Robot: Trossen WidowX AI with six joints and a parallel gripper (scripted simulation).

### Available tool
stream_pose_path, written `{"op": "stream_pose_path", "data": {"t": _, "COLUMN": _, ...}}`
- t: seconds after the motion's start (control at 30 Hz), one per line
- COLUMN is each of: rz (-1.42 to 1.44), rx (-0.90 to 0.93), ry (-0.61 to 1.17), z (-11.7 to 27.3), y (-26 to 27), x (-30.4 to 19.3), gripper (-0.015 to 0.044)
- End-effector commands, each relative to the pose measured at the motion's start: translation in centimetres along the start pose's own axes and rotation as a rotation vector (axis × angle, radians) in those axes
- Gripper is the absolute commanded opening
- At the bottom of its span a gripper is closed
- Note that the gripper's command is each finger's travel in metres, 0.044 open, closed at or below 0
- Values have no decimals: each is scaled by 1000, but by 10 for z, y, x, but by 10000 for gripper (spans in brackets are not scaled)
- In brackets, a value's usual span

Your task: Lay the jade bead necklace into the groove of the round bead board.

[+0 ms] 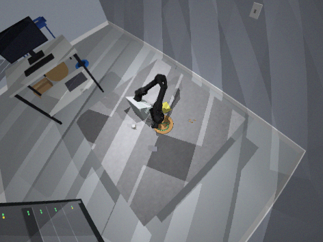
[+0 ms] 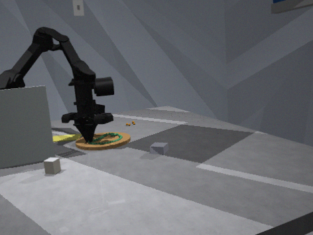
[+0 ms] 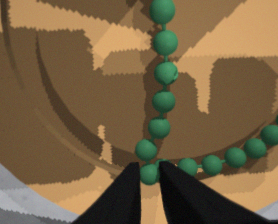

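Though tiny from above, jade beads (image 1: 163,130) (image 2: 116,135) (image 3: 164,102) distinct in wrist view, between jaws.

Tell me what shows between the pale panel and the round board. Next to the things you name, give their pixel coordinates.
Something yellow (image 1: 166,106) (image 2: 64,138), in the exterior view, between the pale panel (image 1: 138,108) (image 2: 24,127) and the round board (image 1: 172,128) (image 2: 126,139) (image 3: 75,100).

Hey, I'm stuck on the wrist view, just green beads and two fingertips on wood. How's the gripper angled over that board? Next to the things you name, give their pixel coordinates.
Observer: In the exterior view the gripper (image 1: 154,126) (image 2: 88,141) (image 3: 148,170) points roughly straight down at the board (image 1: 171,127) (image 2: 126,141) (image 3: 25,120).
Operator: Anything lying close by that I can't see?
Observer: Yes, a yellow object (image 1: 166,107) (image 2: 64,138) beside the board, on the side toward the room's far wall in the top view.
Operator: Any loose blocks?
Observer: Two small ones, a pale block (image 1: 133,126) (image 2: 52,166) and a grayish block (image 1: 152,148) (image 2: 159,149), both apart from the board.
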State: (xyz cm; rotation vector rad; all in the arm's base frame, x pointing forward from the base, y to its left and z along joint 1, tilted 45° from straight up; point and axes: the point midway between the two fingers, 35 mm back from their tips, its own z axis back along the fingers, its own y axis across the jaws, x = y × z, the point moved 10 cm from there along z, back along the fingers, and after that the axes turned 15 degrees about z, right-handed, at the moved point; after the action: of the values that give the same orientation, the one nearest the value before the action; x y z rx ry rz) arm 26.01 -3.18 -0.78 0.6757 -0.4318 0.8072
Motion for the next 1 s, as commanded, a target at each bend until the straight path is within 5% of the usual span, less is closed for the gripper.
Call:
{"op": "stream_pose_path", "data": {"t": 0.0, "rz": 1, "rx": -1, "ry": 1, "z": 0, "y": 0, "x": 0, "gripper": 79}}
{"op": "stream_pose_path", "data": {"t": 0.47, "rz": -7, "rx": 4, "ry": 1, "z": 1, "y": 1, "x": 0, "gripper": 440}}
{"op": "stream_pose_path", "data": {"t": 0.97, "rz": -8, "rx": 6, "ry": -1, "z": 5, "y": 0, "x": -1, "gripper": 440}}
